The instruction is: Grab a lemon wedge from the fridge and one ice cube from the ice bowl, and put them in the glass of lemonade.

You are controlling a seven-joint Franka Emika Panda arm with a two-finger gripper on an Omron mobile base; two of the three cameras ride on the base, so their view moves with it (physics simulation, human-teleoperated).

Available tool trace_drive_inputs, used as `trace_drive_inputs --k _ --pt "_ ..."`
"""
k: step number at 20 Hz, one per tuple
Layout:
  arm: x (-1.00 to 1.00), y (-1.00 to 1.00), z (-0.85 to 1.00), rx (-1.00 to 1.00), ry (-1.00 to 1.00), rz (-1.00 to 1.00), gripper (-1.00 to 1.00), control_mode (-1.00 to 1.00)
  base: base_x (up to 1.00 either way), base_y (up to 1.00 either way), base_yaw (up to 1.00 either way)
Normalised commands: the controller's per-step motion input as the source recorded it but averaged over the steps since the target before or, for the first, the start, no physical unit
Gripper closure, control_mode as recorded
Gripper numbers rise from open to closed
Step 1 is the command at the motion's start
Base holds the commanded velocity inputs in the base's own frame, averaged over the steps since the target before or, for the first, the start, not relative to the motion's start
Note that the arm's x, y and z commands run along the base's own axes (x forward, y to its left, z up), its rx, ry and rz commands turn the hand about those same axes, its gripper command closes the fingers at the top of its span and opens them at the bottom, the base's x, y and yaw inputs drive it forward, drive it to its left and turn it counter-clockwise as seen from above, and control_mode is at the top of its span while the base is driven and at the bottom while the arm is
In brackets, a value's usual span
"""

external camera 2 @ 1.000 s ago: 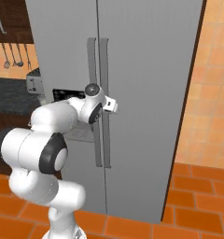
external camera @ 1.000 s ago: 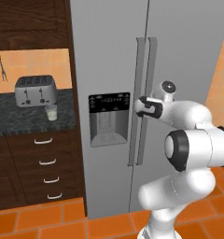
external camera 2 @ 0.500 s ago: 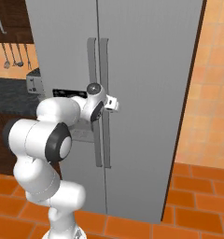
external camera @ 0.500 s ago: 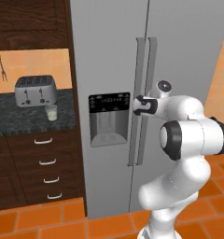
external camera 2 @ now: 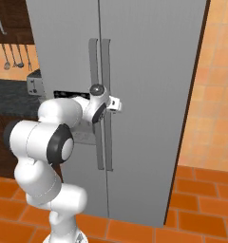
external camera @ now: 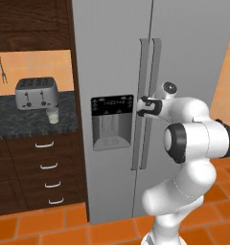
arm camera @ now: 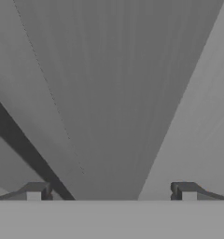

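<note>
Two long vertical handles [external camera: 146,103] run down the middle of the fridge [external camera: 112,57], which takes up the centre of the left base view, and my pincer [external camera: 140,106] sits right at them, about halfway up the frame, just right of the black dispenser recess [external camera: 112,122]. In the right base view the same handles [external camera 2: 99,102] stand left of centre on the fridge [external camera 2: 149,71], both doors shut, and my hand reaches them from the left, with the pincer [external camera 2: 117,105] at the right handle in mid frame. In the hand view my two fingertips [arm camera: 35,191] rise far apart at the lower left and lower right, so the pincer [arm camera: 111,193] is spread wide and holds nothing; between them a broad grey bar fans up the frame, which I take for a handle [arm camera: 118,93], with a dark gap slanting across the lower left. Whether a finger touches the handle I cannot tell. At the left of the left base view, on the dark counter [external camera: 21,122], the glass [external camera: 52,115] of pale lemonade stands just in front of the toaster [external camera: 36,92], toward its right end, well apart from my pincer. Below the counter is a column of drawers [external camera: 47,177].
</note>
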Motion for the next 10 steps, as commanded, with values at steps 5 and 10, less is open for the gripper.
trace_drive_inputs --k 5,10 --pt "0.12 0.0 -0.37 0.06 -0.17 0.0 -1.0 -1.0 0.0 0.0 0.0" --pt "0.33 0.07 -0.11 0.02 -0.06 0.0 1.0 -1.0 0.0 0.0 0.0"
